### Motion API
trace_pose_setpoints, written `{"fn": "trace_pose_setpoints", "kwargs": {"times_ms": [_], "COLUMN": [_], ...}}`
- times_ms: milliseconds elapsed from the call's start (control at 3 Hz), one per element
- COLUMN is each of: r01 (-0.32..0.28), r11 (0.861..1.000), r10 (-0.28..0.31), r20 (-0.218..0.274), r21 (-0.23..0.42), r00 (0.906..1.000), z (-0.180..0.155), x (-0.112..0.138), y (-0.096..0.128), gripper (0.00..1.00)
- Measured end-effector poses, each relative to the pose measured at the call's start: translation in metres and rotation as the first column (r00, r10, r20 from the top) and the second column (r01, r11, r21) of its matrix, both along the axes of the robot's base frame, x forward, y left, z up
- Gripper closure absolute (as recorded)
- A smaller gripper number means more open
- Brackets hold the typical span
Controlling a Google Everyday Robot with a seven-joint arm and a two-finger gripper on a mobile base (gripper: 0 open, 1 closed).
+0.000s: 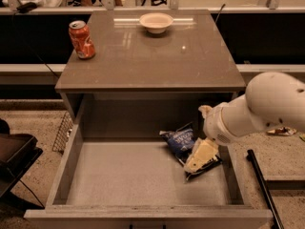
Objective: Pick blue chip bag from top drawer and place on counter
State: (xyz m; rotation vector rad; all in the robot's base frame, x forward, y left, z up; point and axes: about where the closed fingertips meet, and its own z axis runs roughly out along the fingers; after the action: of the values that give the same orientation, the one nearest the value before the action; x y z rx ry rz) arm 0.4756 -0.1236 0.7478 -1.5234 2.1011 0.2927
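Observation:
The blue chip bag point(180, 142) lies flat on the pale floor of the open top drawer point(128, 180), toward its back right. My gripper point(198, 157) hangs from the white arm that comes in from the right. It is low inside the drawer, directly over the bag's right half, and hides part of it. The counter point(152, 56) is the glossy brown top of the cabinet, above and behind the drawer.
An orange soda can point(82, 39) stands at the counter's left edge. A white bowl point(156, 22) sits at its back centre. A wire rack point(62, 132) leans left of the cabinet. A black rod point(262, 185) lies on the floor to the right.

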Motion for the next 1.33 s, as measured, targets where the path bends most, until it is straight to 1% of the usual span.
{"fn": "trace_pose_setpoints", "kwargs": {"times_ms": [333, 667, 1000, 1333], "r01": [0.006, 0.014, 0.029, 0.031], "r11": [1.000, 1.000, 0.999, 0.999], "r10": [-0.006, -0.014, -0.031, -0.033], "r20": [-0.007, -0.031, -0.064, -0.067], "r21": [0.026, 0.014, -0.028, -0.029], "r00": [1.0000, 0.9994, 0.9974, 0.9972], "z": [-0.046, -0.082, -0.111, -0.111], "x": [0.012, 0.024, 0.030, 0.031], "y": [0.011, 0.016, 0.021, 0.024], "gripper": [0.00, 0.00, 0.16, 0.39]}}
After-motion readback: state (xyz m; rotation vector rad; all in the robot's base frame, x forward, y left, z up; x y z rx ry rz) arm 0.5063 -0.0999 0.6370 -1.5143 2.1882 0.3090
